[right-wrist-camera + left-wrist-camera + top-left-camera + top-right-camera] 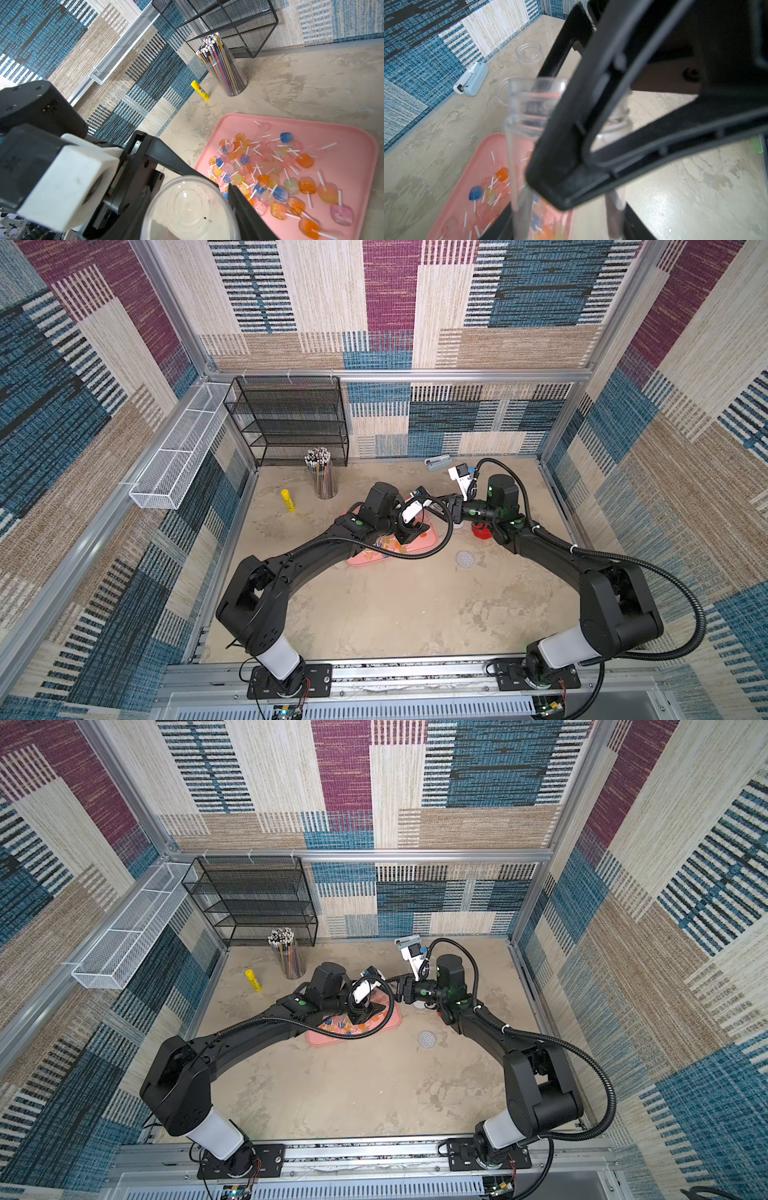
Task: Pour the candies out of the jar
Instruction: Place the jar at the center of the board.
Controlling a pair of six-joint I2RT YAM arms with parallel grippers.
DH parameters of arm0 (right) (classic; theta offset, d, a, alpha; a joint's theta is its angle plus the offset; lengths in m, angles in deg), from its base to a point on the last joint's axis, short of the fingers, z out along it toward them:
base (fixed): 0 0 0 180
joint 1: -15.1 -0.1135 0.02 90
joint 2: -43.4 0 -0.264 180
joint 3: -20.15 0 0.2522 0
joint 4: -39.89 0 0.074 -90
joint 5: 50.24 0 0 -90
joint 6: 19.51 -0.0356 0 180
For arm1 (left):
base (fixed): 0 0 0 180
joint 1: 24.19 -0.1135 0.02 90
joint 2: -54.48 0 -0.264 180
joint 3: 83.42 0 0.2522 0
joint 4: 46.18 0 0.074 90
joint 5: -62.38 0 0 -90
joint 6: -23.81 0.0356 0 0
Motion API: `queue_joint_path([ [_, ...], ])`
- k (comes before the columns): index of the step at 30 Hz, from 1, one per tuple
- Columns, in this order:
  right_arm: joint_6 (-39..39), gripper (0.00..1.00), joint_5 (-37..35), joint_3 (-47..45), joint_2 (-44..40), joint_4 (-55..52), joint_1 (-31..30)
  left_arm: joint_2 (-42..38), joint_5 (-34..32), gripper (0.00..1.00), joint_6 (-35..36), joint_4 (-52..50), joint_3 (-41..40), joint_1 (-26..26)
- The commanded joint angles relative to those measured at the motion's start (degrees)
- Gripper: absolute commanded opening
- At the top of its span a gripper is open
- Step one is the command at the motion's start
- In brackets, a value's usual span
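Candies [270, 170] out already: heaped and scattered across the pink tray [353, 158], none visible on the table beside it. Over the tray, off the table, the clear jar [188, 207], seen end-on in the right wrist view, see-through all the way and, by the look of it, empty. Clamped around its body by the left gripper [365, 1013]. Close against its neck in the left wrist view, a blurred finger of the right gripper [400, 986]; cannot tell whether gripping the jar or merely beside it. Pouring itself apparently done. Left, at most: a check for a straggler stuck inside, then setting the jar down. Farther out, well apart from the tray: pencil cup [226, 68], glue stick [200, 91], wire shelf [228, 20].
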Motion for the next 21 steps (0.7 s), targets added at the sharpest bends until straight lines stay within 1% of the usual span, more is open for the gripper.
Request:
queue_joint_path([
  [1,0.2,0.52,-1.3,-0.2,-0.8,1.8,-0.1,-0.1,0.5,0.61,-0.7,1.0,0.2,0.1],
  [2,0.5,0.52,-2.0,-0.3,-1.2,1.6,-0.1,-0.3,0.5,0.96,-0.9,1.1,0.1,0.1],
  [3,1.1,0.52,-3.0,-0.4,-1.5,0.9,0.0,-0.4,0.1,0.99,-0.9,1.3,-0.1,0.1],
  [8,6.5,0.52,-11.4,0.6,-3.0,-6.4,0.3,-2.0,-2.6,0.99,-1.4,2.4,-2.4,-0.5],
  [13,11.5,0.52,-27.0,0.3,-5.8,-13.0,1.0,-4.8,-5.3,0.99,-4.3,5.8,-7.1,-3.7],
  [17,15.7,0.52,-36.8,-1.7,-8.3,-15.0,0.9,-6.5,-10.4,0.99,-8.5,7.5,-9.9,-7.0],
  [21,18.1,0.52,-42.4,-3.9,-9.2,-16.0,0.8,-7.2,-17.7,0.99,-13.2,8.3,-11.1,-9.7],
])
